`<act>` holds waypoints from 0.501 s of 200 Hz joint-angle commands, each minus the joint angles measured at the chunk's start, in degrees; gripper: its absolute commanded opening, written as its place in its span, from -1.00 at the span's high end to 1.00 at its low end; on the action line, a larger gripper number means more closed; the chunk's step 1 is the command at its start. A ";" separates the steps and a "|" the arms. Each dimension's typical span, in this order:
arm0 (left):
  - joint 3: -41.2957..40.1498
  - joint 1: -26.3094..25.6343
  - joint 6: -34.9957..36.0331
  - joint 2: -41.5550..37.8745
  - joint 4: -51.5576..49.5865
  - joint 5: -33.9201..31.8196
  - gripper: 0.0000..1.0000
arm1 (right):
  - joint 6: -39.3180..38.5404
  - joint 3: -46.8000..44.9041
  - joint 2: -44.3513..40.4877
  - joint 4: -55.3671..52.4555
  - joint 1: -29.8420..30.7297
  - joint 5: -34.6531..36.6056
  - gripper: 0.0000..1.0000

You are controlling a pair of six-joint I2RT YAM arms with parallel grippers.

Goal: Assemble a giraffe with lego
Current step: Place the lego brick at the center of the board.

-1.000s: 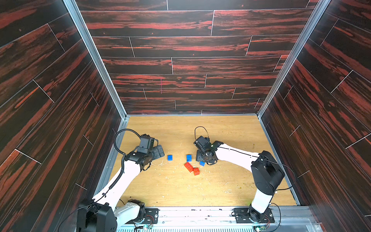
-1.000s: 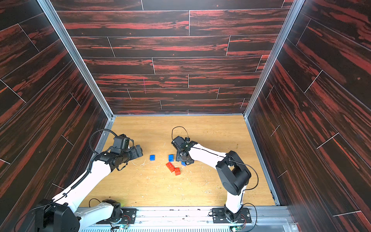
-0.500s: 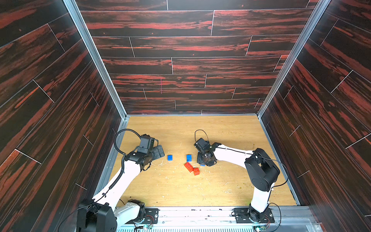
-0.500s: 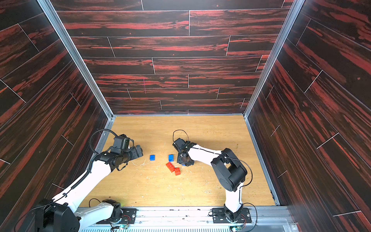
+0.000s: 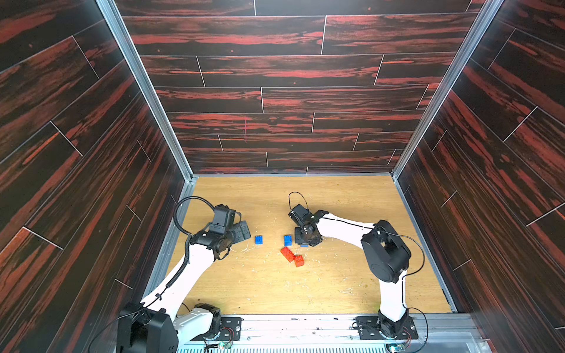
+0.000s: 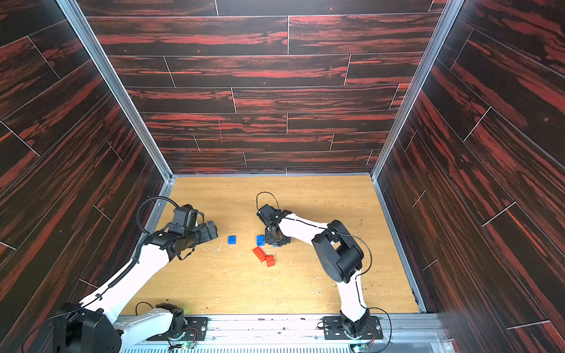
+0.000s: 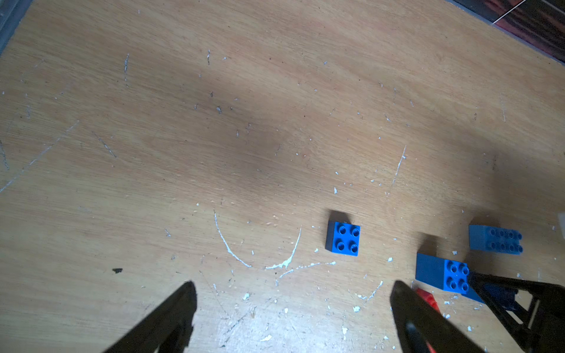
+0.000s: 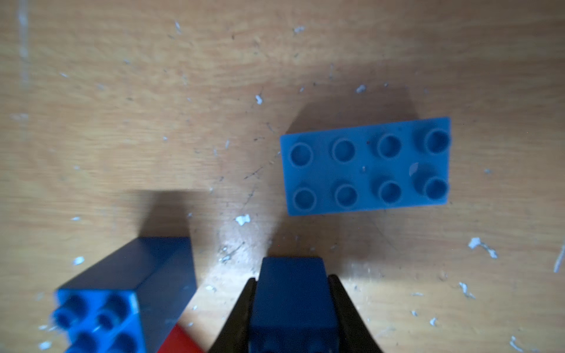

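Right wrist view shows you the right claw (image 8: 292, 279) clenched on a small dark blue studded plastic brick (image 8: 290, 308), with both black fingers (image 8: 238, 318) pressed against the brick's sides, close to the scratched wooden surface (image 8: 153, 107). You cannot tell whether the brick rests on it. Near the claw, the longer light blue eight-stud brick (image 8: 367, 166) lies flat with its studs up, apart from the held one. A second small dark blue brick (image 8: 128, 293) stands beside the held brick without touching it. In both top views your left claw (image 5: 243, 232) hangs released, jaws wide, near a third small dark blue brick (image 5: 259, 240) lying alone. The longer red brick (image 5: 286, 254) and the small red brick (image 5: 299, 260) touch each other, near the right claw.
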 commanded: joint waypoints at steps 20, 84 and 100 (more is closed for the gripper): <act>0.88 -0.28 0.46 -0.08 -0.86 -0.30 -1.00 | -2.16 2.57 2.40 -1.89 -0.18 0.42 0.24; 1.08 -0.26 0.63 -0.47 -1.27 -0.55 -1.00 | -3.14 3.11 0.21 -3.98 -0.09 1.20 -0.19; 1.04 -0.26 0.63 -0.51 -1.25 -0.48 -1.00 | -2.98 0.18 -3.97 -2.88 0.37 0.43 -0.23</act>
